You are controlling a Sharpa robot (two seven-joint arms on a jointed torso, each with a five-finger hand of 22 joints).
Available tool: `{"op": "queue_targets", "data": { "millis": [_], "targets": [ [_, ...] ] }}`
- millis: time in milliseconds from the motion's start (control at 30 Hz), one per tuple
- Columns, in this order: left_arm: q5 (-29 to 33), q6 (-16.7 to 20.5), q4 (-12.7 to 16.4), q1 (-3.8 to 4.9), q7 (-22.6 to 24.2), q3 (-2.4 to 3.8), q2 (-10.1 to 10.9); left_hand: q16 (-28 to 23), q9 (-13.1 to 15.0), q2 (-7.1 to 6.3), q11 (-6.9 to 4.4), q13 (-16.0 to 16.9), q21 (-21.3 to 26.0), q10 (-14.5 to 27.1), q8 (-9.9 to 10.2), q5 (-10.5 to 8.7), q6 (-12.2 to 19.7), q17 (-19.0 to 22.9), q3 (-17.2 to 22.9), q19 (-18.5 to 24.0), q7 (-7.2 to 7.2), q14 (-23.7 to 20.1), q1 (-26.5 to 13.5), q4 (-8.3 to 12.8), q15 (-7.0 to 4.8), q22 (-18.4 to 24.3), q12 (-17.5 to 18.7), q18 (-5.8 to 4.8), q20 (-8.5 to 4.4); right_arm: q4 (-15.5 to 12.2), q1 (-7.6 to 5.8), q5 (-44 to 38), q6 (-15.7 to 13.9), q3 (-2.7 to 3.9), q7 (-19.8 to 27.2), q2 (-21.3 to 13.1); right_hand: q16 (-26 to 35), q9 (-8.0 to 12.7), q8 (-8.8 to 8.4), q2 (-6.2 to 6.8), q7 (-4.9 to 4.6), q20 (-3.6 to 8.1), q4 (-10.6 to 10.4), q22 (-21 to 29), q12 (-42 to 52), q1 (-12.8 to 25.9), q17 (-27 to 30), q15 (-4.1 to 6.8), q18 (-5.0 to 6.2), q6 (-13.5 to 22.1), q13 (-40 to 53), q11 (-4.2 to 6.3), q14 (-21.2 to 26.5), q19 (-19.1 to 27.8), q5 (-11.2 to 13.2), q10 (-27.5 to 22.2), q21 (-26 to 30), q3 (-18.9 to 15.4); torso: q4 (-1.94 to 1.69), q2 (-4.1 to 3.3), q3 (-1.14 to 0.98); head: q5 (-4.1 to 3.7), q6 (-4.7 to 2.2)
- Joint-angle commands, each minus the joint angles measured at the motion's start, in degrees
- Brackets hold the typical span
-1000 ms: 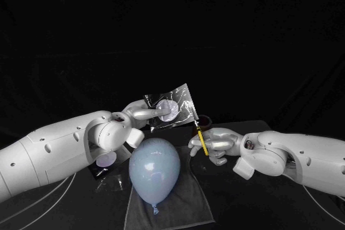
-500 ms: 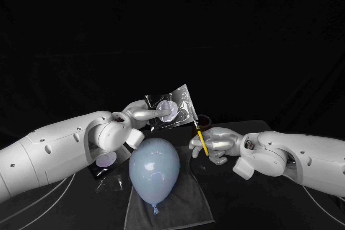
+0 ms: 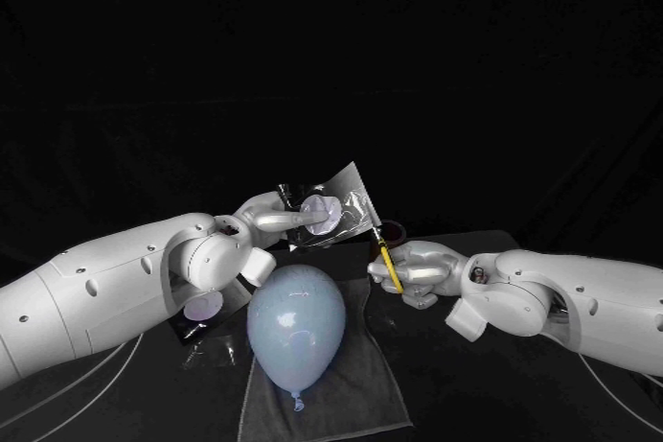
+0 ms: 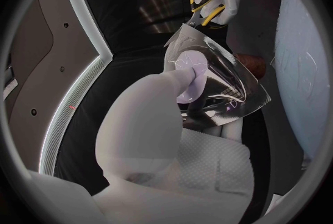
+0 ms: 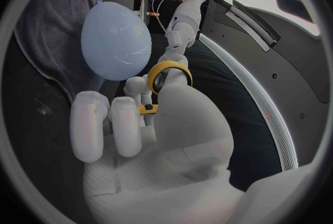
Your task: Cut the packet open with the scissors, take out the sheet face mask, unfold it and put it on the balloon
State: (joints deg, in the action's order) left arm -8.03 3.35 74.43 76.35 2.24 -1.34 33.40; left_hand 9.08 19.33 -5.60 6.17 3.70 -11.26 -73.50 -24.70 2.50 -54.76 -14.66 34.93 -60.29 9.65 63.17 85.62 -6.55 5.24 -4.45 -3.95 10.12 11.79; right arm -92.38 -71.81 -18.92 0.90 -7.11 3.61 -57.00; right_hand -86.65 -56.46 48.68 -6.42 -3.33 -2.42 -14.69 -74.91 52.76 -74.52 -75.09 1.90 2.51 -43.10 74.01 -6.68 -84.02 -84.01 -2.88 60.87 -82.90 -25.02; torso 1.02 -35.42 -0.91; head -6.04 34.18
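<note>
At frame centre the left hand [image 3: 277, 219] pinches a shiny clear plastic packet [image 3: 331, 208]; lower right, the right hand [image 3: 418, 270] grips yellow-handled scissors [image 3: 388, 267], blades at its edge.

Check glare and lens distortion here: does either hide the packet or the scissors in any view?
Head view: bright glare streaks on the packet in the left robot hand, edges readable; the scissors in the right robot hand stand out against black. Left wrist view: stronger reflections across the packet, and the fisheye bends its edges. Right wrist view: no glare on the scissors' handle; the fisheye bulges the balloon.
</note>
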Motion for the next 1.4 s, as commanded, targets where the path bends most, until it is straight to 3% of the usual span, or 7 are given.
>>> {"op": "queue_targets", "data": {
  "millis": [33, 233, 667, 933, 1033, 1200, 1400],
  "targets": [
    [-0.90, -1.28, 0.20, -0.09, 0.24, -0.04, 0.00, -0.21, 2.28, 0.48, 0.07, 0.07, -0.26, -0.42, -0.21, 0.30, -0.25, -0.05, 0.22, -0.39, 0.00, 0.18, -0.03, 0.28, -0.04, -0.09, 0.20, 0.43, -0.06, 0.24, -0.18, 0.72, -0.83, 0.16, 0.30, -0.02, -0.71, -1.67, 2.26, -0.97, 0.86, 0.91, 0.21, -11.75, 30.34, 0.01, -8.96, 2.95, -1.00, -0.62, 8.65, 8.19, -4.66, -3.18, 0.11, 24.26, -1.30, -1.48, -0.03, 0.01, 0.03, -0.02, 0.06],
    [-0.87, -0.82, 0.18, -0.10, 0.48, -0.04, 0.12, -0.21, 2.28, 0.48, 0.07, 0.07, -0.26, -0.42, -0.21, 0.30, -0.25, -0.05, 0.22, -0.39, 0.00, 0.18, -0.03, 0.28, -0.04, -0.09, 0.20, 0.43, -0.06, 0.43, -0.19, 0.33, -0.59, 0.16, -0.97, -0.24, -1.88, -4.40, 6.06, -1.97, 2.21, 1.75, 0.07, -12.96, 35.54, 0.17, -11.53, 3.92, -1.52, -2.66, 14.15, 9.35, -5.26, -4.21, 0.07, 27.89, -3.36, -1.44, -0.02, 0.01, 0.05, 0.00, 0.21],
    [-0.78, -0.20, 0.09, -0.15, 0.91, -0.04, 0.11, -0.21, 2.28, 0.48, 0.07, 0.07, -0.26, -0.42, -0.21, 0.30, -0.25, -0.05, 0.22, -0.39, 0.00, 0.18, -0.03, 0.28, -0.04, -0.09, 0.20, 0.43, -0.06, -0.32, -0.18, 0.11, 1.60, 0.13, -3.27, -0.78, -3.35, -24.54, 30.88, -9.15, 5.58, 3.98, -1.48, -14.52, 37.24, 0.72, -14.91, 6.32, -2.23, -30.78, 15.99, 12.24, -5.98, -5.51, 0.05, 29.13, -6.05, -0.85, 0.04, 0.02, 0.05, 0.11, 0.52],
    [-0.88, -0.37, 0.13, -0.17, 0.91, -0.04, 0.09, -0.21, 2.28, 0.48, 0.07, 0.07, -0.26, -0.42, -0.21, 0.30, -0.25, -0.05, 0.22, -0.39, 0.00, 0.18, -0.03, 0.28, -0.04, -0.09, 0.20, 0.43, -0.06, -1.17, -0.17, 0.89, 1.05, 0.12, -2.39, -0.83, -3.35, -25.48, 32.02, -10.09, 6.07, 4.41, -1.75, -14.58, 37.24, 1.49, -14.91, 6.75, -2.26, -32.26, 15.99, 12.69, -5.98, -5.56, 0.06, 29.13, -6.17, -0.77, 0.01, -0.01, 0.01, -0.22, 0.30],
    [-1.01, -0.44, 0.14, -0.17, 0.91, -0.05, 0.10, -0.24, 2.36, 0.51, 0.07, 0.07, -0.28, -0.45, -0.24, 0.30, -0.22, -0.08, 0.27, -0.40, -0.01, 0.20, -0.18, 0.37, -0.04, -0.08, 0.20, 0.41, -0.08, -1.36, -0.17, 1.94, -0.40, 0.11, -1.34, -0.81, -3.35, -21.53, 26.44, -7.19, 5.81, 4.55, -1.48, -13.93, 37.24, 2.18, -14.91, 6.74, -1.94, -23.90, 15.99, 12.54, -5.98, -4.97, 0.06, 29.13, -4.92, -1.59, 0.00, 0.00, 0.00, -0.18, 0.28],
    [-1.30, -0.56, 0.16, -0.17, 0.92, -0.05, 0.13, -0.24, 2.36, 0.51, 0.07, 0.07, -0.28, -0.45, -0.24, 0.30, -0.22, -0.08, 0.27, -0.40, -0.01, 0.20, -0.18, 0.37, -0.04, -0.08, 0.20, 0.41, -0.08, -1.52, -0.17, 2.84, -1.90, 0.10, 0.03, -0.77, -2.02, -5.09, -1.40, -3.60, 1.14, 2.05, -1.53, -11.86, 15.48, 3.00, -12.11, 3.31, -1.01, 1.55, -1.92, 8.14, -5.29, -3.00, -0.07, 14.90, -0.85, -1.28, 0.01, -0.03, 0.01, -0.22, 0.26],
    [-1.98, -0.92, 0.18, -0.18, 0.98, -0.06, 0.22, -0.24, 2.36, 0.51, 0.07, 0.07, -0.28, -0.45, -0.24, 0.30, -0.22, -0.08, 0.27, -0.40, -0.01, 0.20, -0.18, 0.37, -0.04, -0.08, 0.20, 0.41, -0.08, -1.42, -0.17, 3.42, -2.37, 0.09, 0.81, -0.71, -0.81, 0.49, -11.62, -1.95, -2.32, -0.45, -1.07, -10.94, -7.58, 2.58, -9.85, 0.81, -0.54, 4.53, -19.97, 5.40, -4.67, -2.09, 0.09, 4.74, 1.05, -1.53, 0.01, 0.01, 0.02, -0.21, 0.21]
  ]
}}
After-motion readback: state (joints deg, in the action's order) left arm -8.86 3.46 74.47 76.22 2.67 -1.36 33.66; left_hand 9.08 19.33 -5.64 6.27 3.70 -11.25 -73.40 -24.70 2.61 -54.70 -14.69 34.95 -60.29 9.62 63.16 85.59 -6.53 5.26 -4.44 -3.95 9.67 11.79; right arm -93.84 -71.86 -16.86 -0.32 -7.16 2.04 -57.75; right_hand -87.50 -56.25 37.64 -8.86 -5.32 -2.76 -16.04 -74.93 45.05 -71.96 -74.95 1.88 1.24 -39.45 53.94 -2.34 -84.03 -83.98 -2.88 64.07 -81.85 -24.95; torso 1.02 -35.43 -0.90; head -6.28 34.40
